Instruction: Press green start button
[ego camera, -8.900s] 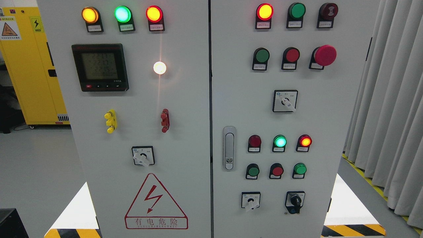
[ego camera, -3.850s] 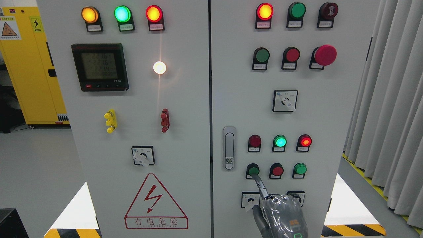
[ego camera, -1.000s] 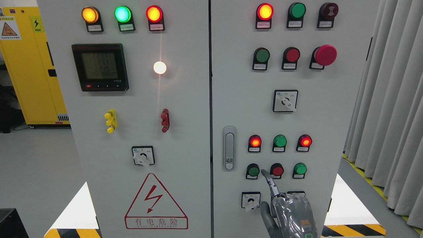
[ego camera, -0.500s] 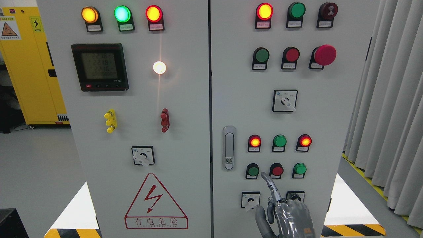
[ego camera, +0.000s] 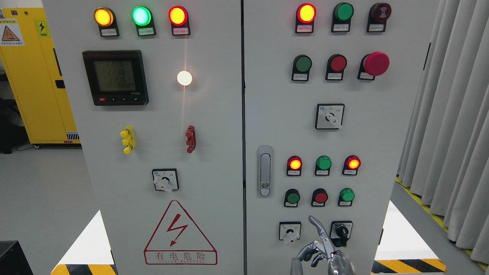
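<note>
Green button (ego camera: 293, 198), dark and round, sits at the left end of the lower row of three push buttons on the right door (ego camera: 378, 152) of a grey cabinet.

The right robot hand (ego camera: 321, 254) enters at the bottom edge, below that row. Its index finger (ego camera: 315, 226) points up and slightly left, while the other fingers (ego camera: 306, 253) are curled in; it grips nothing. The fingertip is clear of the green button, lower and to its right, between a white-knob selector (ego camera: 290, 232) and a black key switch (ego camera: 340, 231).

In the same row, a red button (ego camera: 321, 197) is in the middle and a brighter green one (ego camera: 347, 194) is at the right. Directly above are three lamps: red lit (ego camera: 295, 164), green unlit (ego camera: 323, 163), red lit (ego camera: 353, 163). A vertical door handle (ego camera: 264, 170) is to the left of these rows.

Higher on this door are another selector (ego camera: 329, 117), a red mushroom button (ego camera: 376, 63) with a green and a red button beside it, and a top row whose left lamp glows red.

The left door (ego camera: 214, 172) carries a digital meter (ego camera: 115, 77), a glowing white lamp (ego camera: 184, 78), three lit lamps on top, yellow (ego camera: 127, 139) and red (ego camera: 190, 139) terminals, a selector (ego camera: 165, 180) and a red hazard triangle (ego camera: 179, 235).

A yellow cabinet (ego camera: 34, 95) is at far left and a grey curtain (ego camera: 454, 133) at right.
</note>
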